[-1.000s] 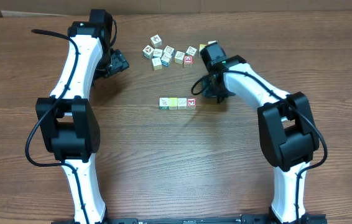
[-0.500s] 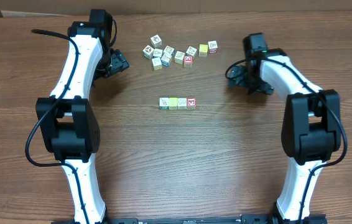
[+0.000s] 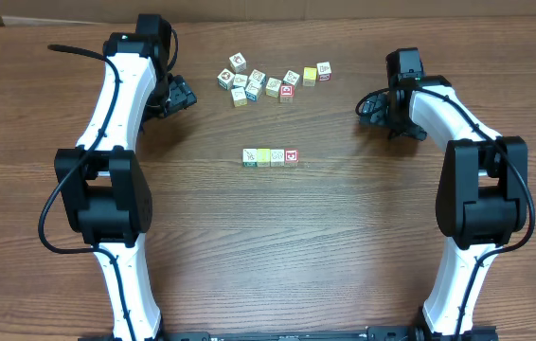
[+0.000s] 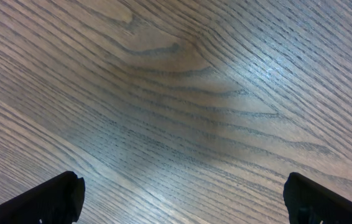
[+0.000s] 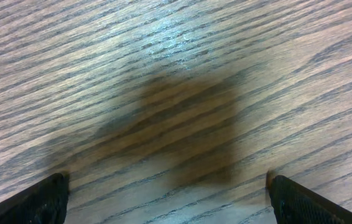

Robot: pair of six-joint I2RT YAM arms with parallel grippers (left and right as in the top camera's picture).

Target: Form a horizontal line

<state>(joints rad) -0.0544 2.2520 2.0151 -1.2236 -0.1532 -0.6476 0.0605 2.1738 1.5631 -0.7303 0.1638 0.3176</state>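
Nearest the robot, the left arm (image 3: 107,189) and the right arm (image 3: 476,189) rise from the near edge of the wooden table (image 3: 344,237) and reach away toward the loose cluster (image 3: 258,78) of small picture cubes at the far side.

The horizontal line (image 3: 271,156) lies on the near side of that cluster, well apart from it and roughly in front of its middle. It is a short, straight row of tiny cubes set edge to edge, running left to right. At this size it counts as four. The leftmost has a white face with green, the next is yellowish, the next is pale, and the rightmost has a red face with a small picture. The faces are too small to read. Nothing touches the row, and both grippers are well clear of it.

Farther out, the left gripper (image 3: 181,95) hangs just left of the cluster, close to it but not touching. In its wrist view, the left gripper (image 4: 185,199) has its fingers (image 4: 58,199) spread to the corners, with only wood grain between them.

The right gripper (image 3: 374,107) is right of the cluster and further from it. Its wrist view shows the gripper (image 5: 163,199) with fingers (image 5: 39,199) wide apart over a soft shadow, holding nothing.
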